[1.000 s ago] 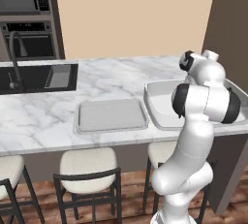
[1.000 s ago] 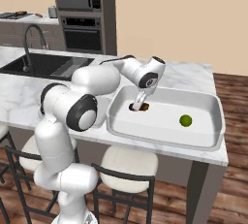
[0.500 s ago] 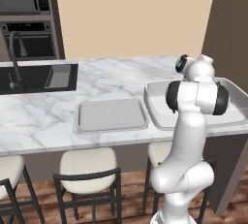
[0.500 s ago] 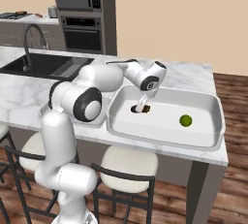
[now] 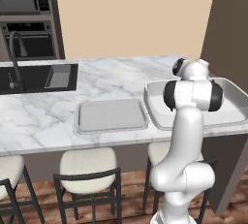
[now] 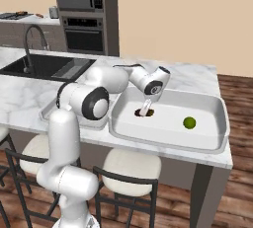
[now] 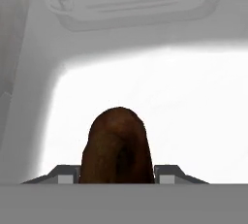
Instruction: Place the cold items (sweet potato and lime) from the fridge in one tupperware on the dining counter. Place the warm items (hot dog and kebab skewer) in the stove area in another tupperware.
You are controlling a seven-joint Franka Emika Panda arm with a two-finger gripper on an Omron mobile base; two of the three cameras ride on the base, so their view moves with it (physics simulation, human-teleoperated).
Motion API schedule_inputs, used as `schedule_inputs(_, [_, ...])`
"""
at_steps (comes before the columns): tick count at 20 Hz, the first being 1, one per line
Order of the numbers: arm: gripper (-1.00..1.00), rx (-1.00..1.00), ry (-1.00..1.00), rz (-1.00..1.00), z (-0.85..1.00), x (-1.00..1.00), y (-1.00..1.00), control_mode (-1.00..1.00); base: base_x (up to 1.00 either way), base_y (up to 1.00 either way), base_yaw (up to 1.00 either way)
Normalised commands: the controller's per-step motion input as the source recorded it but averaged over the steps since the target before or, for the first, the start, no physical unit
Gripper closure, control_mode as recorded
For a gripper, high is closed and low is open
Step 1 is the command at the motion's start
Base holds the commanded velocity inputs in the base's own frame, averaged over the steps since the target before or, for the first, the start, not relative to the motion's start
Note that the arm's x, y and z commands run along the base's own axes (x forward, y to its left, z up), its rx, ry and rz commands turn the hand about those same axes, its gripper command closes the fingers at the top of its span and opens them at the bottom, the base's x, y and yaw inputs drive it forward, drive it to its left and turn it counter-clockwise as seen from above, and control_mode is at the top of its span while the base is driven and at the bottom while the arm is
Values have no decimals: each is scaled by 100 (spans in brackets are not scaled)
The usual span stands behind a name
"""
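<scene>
Over the last second the wrist has dropped lower into the tupperware (image 6: 217,123), carrying the load down toward the floor of the tub; base and counter hold the same framing.

Gripper (image 7: 116,174): fingers clamped on the sweet potato (image 7: 117,145), one tip showing at each flank of the brown body in the hand view. In the right base view the sweet potato (image 6: 147,112) sits at or just above the tub floor, left of centre; contact cannot be told from here.

Lime (image 6: 189,122): already resting in the same tub, right of the gripper, well apart from it.

Second tupperware (image 5: 112,115): flat grey tray on the dining counter (image 5: 43,116), just beside the first tub, nothing in it.

Step in hand, by judgement: setting down the second cold item. Next move calls for parting the fingers once the potato rests, then a straight lift clear of the tub wall. After that, the warm items near the stove remain.
</scene>
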Motion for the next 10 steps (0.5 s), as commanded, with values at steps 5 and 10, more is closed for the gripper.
schedule_inputs(5, [100,0,0,0,-33,25,0,-100,0,0,0])
schedule_inputs(10, [100,0,0,0,-35,26,0,-100,0,0,0])
